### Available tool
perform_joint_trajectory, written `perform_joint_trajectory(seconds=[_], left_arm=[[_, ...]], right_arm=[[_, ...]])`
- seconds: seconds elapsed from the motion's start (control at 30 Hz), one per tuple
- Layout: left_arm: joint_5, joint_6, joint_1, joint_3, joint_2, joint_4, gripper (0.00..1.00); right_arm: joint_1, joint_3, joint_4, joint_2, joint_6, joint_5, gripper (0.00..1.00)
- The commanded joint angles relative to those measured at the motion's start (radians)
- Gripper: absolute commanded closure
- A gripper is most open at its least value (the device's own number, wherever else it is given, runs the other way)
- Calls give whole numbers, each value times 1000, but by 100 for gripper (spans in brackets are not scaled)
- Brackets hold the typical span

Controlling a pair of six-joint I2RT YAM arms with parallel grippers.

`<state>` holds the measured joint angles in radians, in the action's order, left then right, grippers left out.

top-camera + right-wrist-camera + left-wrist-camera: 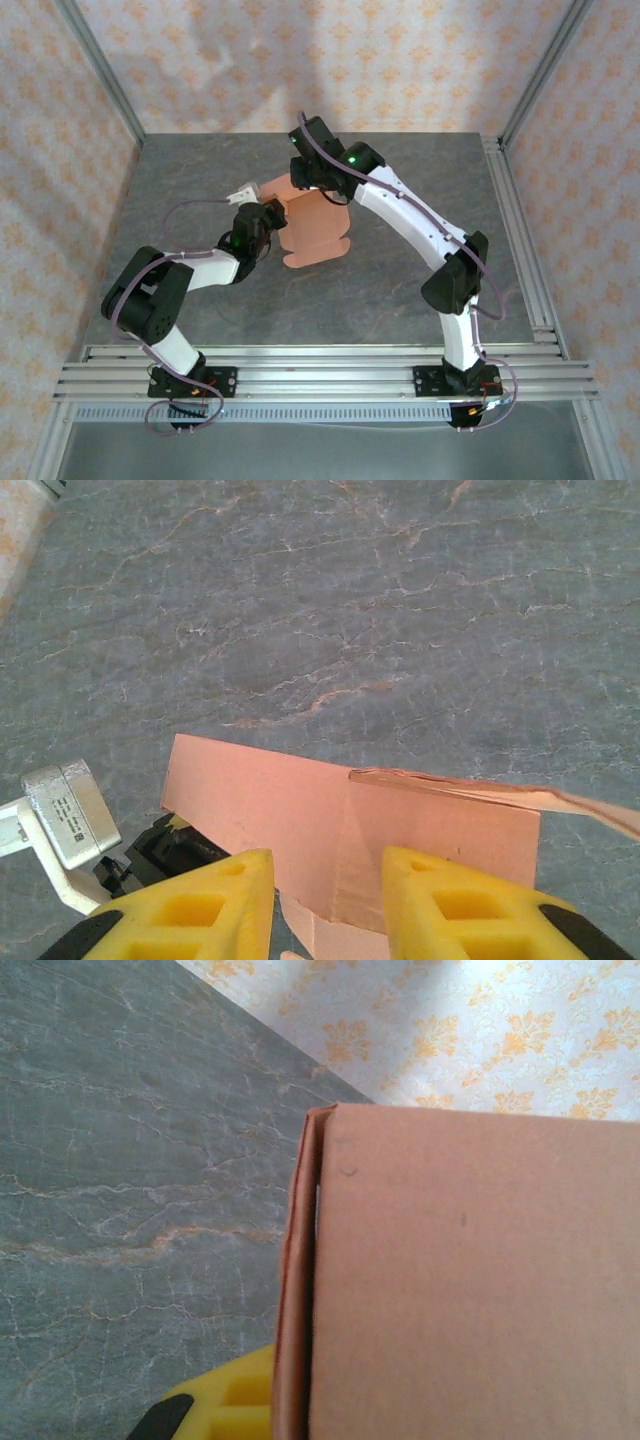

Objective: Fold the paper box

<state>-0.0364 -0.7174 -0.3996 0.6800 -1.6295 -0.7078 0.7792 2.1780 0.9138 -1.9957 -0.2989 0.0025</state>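
The salmon-pink die-cut card paper box (312, 238) sits near the middle of the grey marbled desk (410, 290), between the 2 arms, with 1 panel stood up. The left end effector (262, 216) is pressed together, pinching the box's doubled left edge; 1 yellow finger (222, 1410) lies against that edge. The right end effector (328, 868) stands spread astride a crease in the upright panel, gripping nothing. To fold well, I judge the right should close squarely on the crease while the left holds firm, so the panels align. Bare desk lies all round; the aluminium rail (522, 250) and patterned walls are well apart
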Motion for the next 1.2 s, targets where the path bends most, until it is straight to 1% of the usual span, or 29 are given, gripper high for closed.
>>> perform_joint_trajectory(seconds=[0.0, 0.17, 0.2, 0.37, 0.43, 0.47, 0.5, 0.53, 0.6, 0.63, 0.67, 0.7, 0.73, 0.77, 0.8, 0.83, 0.87, 0.9, 0.93, 1.03, 1.17], left_arm=[[-40, -11, -11, -10, 43, -47, 100], [-42, -6, -12, -10, 47, -45, 100], [-42, -5, -12, -10, 46, -44, 100], [-43, -2, -12, -7, 33, -40, 100], [-43, -4, -13, -5, 28, -41, 100], [-43, -4, -12, -4, 26, -41, 100], [-43, -5, -13, -2, 24, -41, 100], [-43, -4, -13, -1, 22, -40, 100], [-45, -3, -13, 0, 22, -38, 100], [-46, -3, -12, 0, 21, -35, 100], [-47, -2, -12, 1, 21, -33, 100], [-49, -2, -12, 1, 20, -34, 100], [-49, -2, -12, 3, 19, -30, 100], [-49, -3, -12, 6, 17, -26, 100], [-50, -5, -12, 7, 16, -21, 100], [-50, -9, -12, 7, 17, -15, 100], [-47, -15, -9, 12, 12, -4, 100], [-42, -21, -8, 15, 8, 5, 100], [-38, -27, -4, 18, 3, 10, 100], [-20, -42, 5, 33, -7, 47, 100], [13, -34, 16, 57, -15, 96, 100]], right_arm=[[-9, 26, 34, -40, -16, -28, 67], [-12, 62, 57, -66, -14, -35, 69], [-13, 75, 65, -70, -12, -34, 74], [-13, 97, 70, -70, -10, -33, 90], [-12, 103, 71, -70, -9, -33, 95], [-13, 105, 72, -71, -9, -32, 95], [-13, 108, 74, -70, -9, -28, 94], [-12, 109, 76, -70, -9, -21, 87], [-12, 110, 77, -68, -8, -13, 68], [-12, 110, 79, -67, -5, -11, 67], [-12, 109, 79, -67, -3, -12, 71], [-13, 110, 77, -68, -1, -15, 82], [-13, 112, 80, -69, 1, -18, 90], [-11, 116, 82, -67, 0, -23, 91], [-11, 117, 83, -63, 2, -28, 89], [-9, 117, 82, -55, 1, -29, 80], [-8, 114, 82, -45, 2, -21, 65], [-6, 106, 78, -33, 4, -16, 56], [-6, 91, 72, -14, 9, -8, 51], [-6, 8, 26, 63, 20, 23, 39], [-10, -195, -132, 221, 52, 54, 37]])
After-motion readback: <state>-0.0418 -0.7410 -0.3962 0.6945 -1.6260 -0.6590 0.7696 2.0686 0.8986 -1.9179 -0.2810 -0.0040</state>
